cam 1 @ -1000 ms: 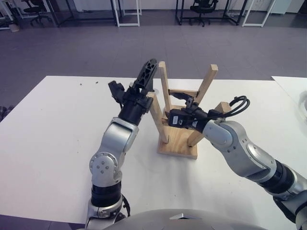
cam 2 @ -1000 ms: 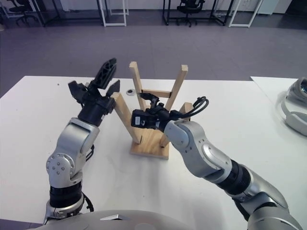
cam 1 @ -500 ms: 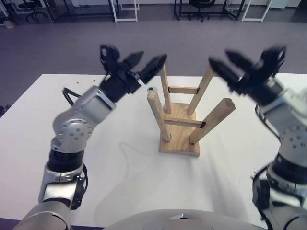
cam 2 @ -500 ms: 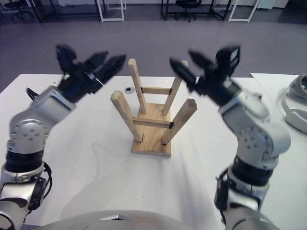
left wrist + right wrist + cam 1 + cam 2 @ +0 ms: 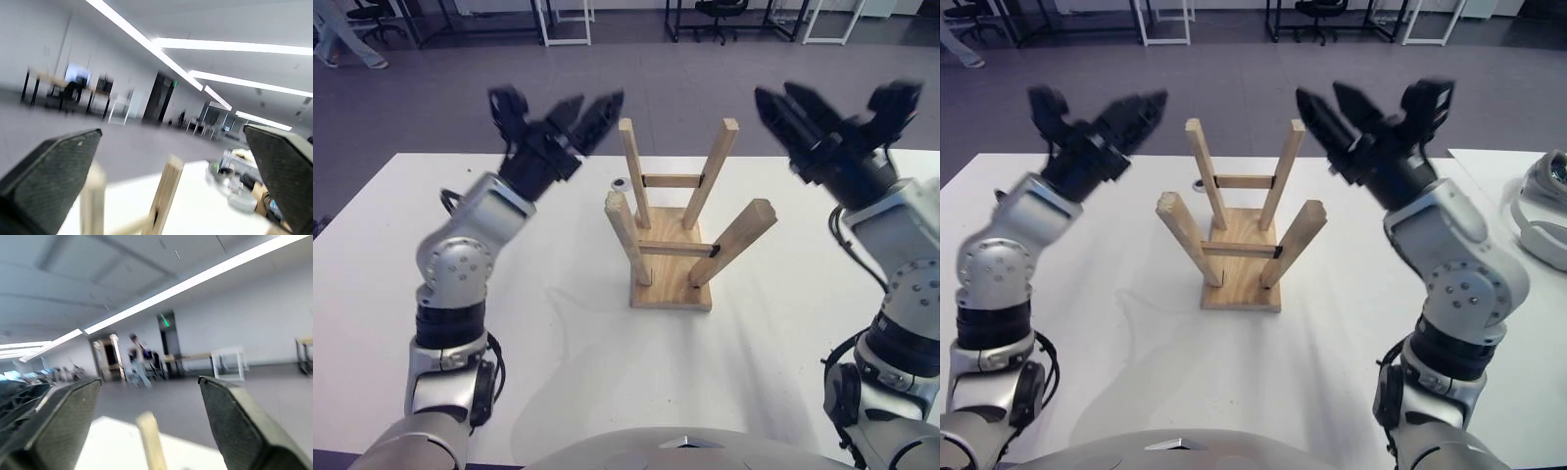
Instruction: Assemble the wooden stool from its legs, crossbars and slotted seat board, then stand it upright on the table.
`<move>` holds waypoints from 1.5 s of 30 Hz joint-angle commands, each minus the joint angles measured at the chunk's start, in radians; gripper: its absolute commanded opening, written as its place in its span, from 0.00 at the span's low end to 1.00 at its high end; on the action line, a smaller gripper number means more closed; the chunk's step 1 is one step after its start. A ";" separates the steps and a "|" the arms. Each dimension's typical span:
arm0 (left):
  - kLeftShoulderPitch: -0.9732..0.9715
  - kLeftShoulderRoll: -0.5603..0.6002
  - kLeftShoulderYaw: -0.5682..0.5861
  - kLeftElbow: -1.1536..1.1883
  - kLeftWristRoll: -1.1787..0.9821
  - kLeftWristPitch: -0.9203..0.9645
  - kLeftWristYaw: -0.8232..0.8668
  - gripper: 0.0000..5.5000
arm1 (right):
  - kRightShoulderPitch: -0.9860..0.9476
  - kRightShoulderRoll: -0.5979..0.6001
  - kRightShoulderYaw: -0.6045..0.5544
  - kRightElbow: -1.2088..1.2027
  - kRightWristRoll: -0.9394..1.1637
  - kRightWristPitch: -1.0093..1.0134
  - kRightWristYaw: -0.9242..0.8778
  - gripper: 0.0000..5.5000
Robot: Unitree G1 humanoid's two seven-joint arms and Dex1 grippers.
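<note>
The wooden stool [image 5: 672, 245] stands upside down mid-table, its seat board [image 5: 668, 292] flat on the white table [image 5: 397, 303]. The legs point up and crossbars [image 5: 674, 180] join them. My left gripper [image 5: 582, 110] hangs in the air up and to the left of the stool, open and holding nothing. My right gripper [image 5: 793, 106] is raised on the stool's right, open as well. In the left wrist view two leg tips [image 5: 166, 196] show between the spread pads [image 5: 54, 176]. The right wrist view has one leg tip [image 5: 150, 440] between its pads [image 5: 63, 426].
A small round ring-like piece [image 5: 620, 183] lies on the table just behind the stool. A white headset-like object [image 5: 1542, 211] rests on a second table at the right. Bare tabletop surrounds the stool on all sides.
Both grippers were down at the stool's legs and crossbar a second ago. They have since lifted up and apart. The stool stays upside down.
</note>
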 commanded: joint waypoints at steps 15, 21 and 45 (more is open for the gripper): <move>0.169 -0.023 -0.042 0.049 0.190 -0.121 -0.166 0.97 | 0.279 0.029 0.085 0.103 -0.005 -0.128 -0.044 0.68; 0.235 0.001 0.235 0.147 0.124 -0.155 -0.112 0.97 | 0.330 0.031 0.274 0.402 -0.289 -0.282 0.176 0.68; 0.650 0.201 -0.308 0.394 1.129 -0.469 -0.514 0.97 | 0.322 0.006 0.625 0.941 -0.861 -0.664 0.556 0.68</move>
